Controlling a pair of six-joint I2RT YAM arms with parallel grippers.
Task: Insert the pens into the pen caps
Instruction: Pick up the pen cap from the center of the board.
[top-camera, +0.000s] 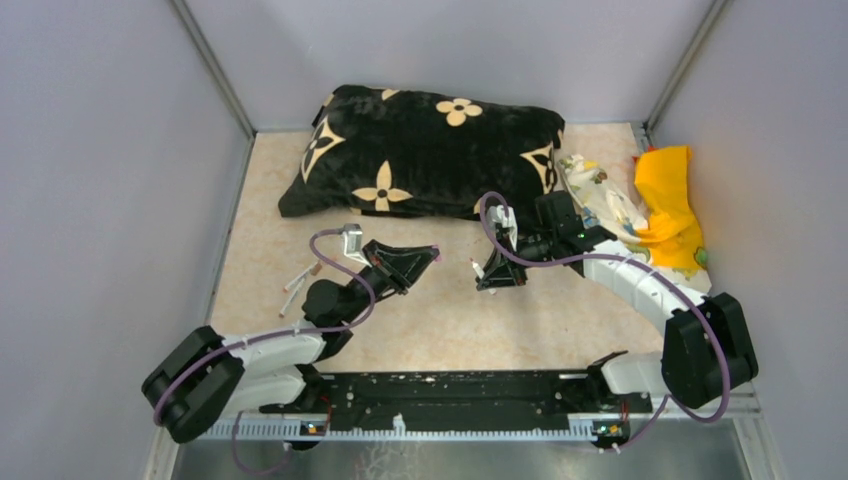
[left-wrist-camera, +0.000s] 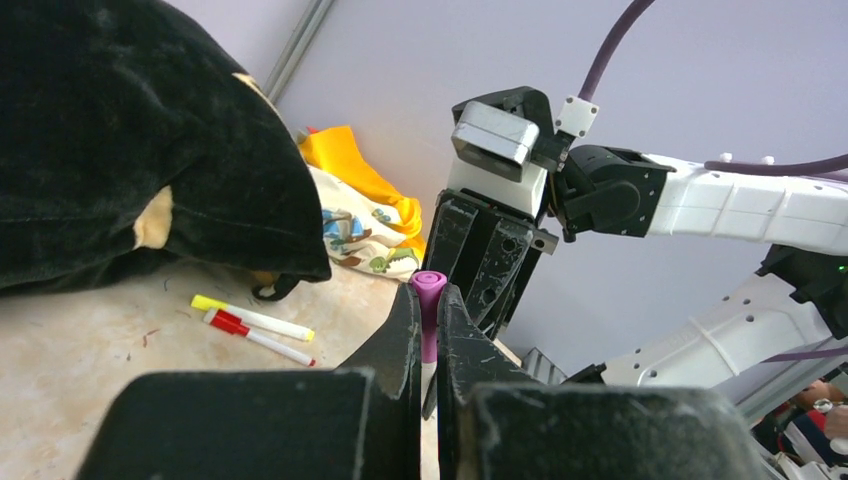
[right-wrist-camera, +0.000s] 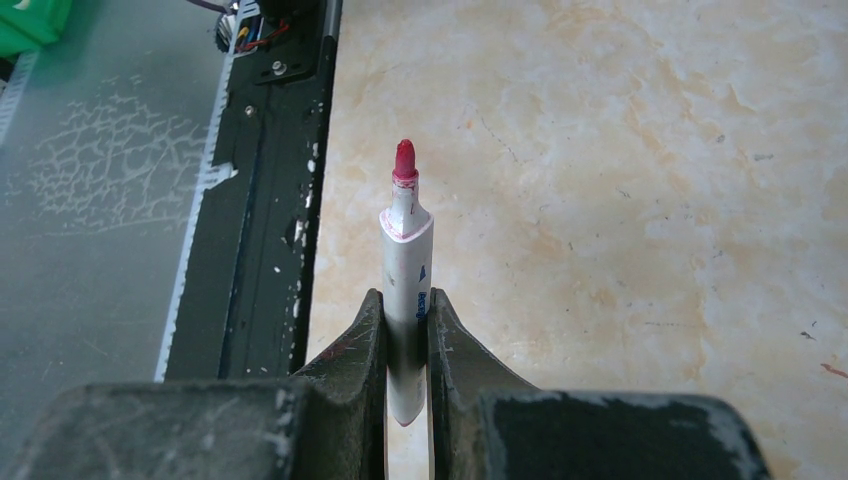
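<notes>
My left gripper (left-wrist-camera: 428, 312) is shut on a pink-purple pen cap (left-wrist-camera: 428, 295), whose open end sticks out past the fingertips. In the top view this gripper (top-camera: 430, 254) faces my right gripper (top-camera: 490, 272) across a small gap. My right gripper (right-wrist-camera: 406, 305) is shut on a white pen (right-wrist-camera: 405, 250) with a bare red tip (right-wrist-camera: 404, 160) that points away from the jaws. Two more pens, a yellow-ended one (left-wrist-camera: 250, 318) and a red-ended one (left-wrist-camera: 258, 337), lie side by side on the table near the cushion; in the top view they lie (top-camera: 297, 283) left of my left arm.
A big black cushion (top-camera: 420, 150) with cream flowers fills the back of the table. A yellow cloth (top-camera: 665, 200) and a patterned cloth (top-camera: 600, 195) lie at the back right. Grey walls close in three sides. A black rail (top-camera: 450, 390) runs along the near edge.
</notes>
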